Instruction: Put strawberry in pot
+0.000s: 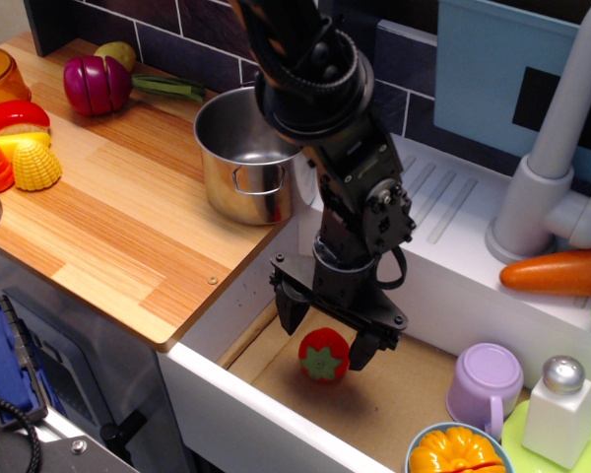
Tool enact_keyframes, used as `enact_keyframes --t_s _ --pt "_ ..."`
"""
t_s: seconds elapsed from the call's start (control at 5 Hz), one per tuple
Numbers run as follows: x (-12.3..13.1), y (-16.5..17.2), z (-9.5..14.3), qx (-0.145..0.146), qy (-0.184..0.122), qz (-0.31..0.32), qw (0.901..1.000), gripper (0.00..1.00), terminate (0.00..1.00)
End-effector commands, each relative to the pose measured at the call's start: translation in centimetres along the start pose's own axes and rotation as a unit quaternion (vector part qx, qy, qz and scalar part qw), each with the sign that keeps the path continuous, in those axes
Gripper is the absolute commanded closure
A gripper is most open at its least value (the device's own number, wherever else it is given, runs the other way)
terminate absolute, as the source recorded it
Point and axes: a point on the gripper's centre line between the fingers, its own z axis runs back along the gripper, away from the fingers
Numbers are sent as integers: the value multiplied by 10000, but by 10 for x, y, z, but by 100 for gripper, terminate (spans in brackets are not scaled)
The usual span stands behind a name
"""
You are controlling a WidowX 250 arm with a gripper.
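Observation:
The strawberry [324, 356] is a small red toy fruit with a green leaf cap. It lies on the brown floor of the sink basin. My gripper [325, 331] is open and hangs right over it, with one finger [289, 308] to its left and one to its right, low around the fruit's top. The fingers do not press the fruit. The pot [246, 158] is a shiny steel cylinder with loop handles. It stands empty on the wooden counter, up and left of the gripper.
A lilac cup [485, 384], a white shaker [559, 412] and an orange toy [455, 453] sit at the right of the basin. A carrot [557, 271] and a grey faucet [559, 148] are at the right. Sliced toys [97, 83] lie at the left of the counter [118, 227].

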Motion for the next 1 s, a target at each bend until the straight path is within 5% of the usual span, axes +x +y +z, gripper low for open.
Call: enact_keyframes --t_s 0.0,0.4,0.6,0.8 --pt "8 2 -7 -43 -247 14 9997 0 0" --pt "12 4 -26 -67 -438 19 9990 0 0" --pt "10 -1 -24 -73 -396 112 9991 100 0" --pt "7 -4 -6 -10 -211 242 9995 100 0"
